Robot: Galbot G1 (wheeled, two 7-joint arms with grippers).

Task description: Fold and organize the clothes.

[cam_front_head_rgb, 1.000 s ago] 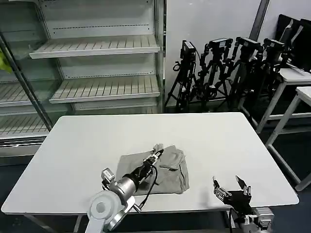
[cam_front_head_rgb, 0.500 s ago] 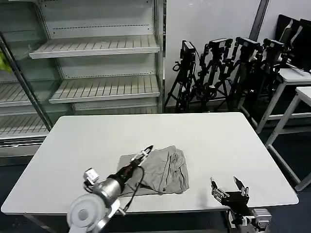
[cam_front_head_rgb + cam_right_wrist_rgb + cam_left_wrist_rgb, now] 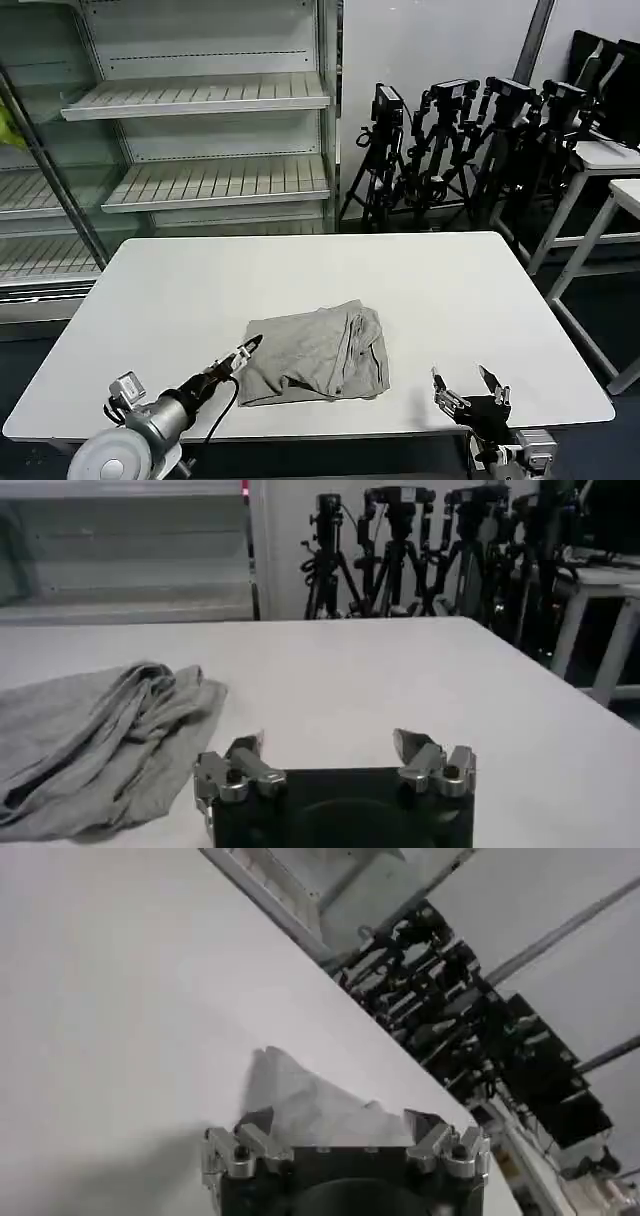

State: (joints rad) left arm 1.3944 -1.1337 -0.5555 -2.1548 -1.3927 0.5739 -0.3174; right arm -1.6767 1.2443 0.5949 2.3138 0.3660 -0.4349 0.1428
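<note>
The light grey shirt (image 3: 318,353) lies in a loosely folded, roughly rectangular bundle on the white desk (image 3: 200,290), near the front edge and about midway across its width. Its surface is rumpled, with several soft ridges gathered along the side toward the robot's right, and the fabric there is bunched in layered folds (image 3: 150,705). Its front left corner sits slightly raised and creased, while the rest rests flat against the desk.
</note>
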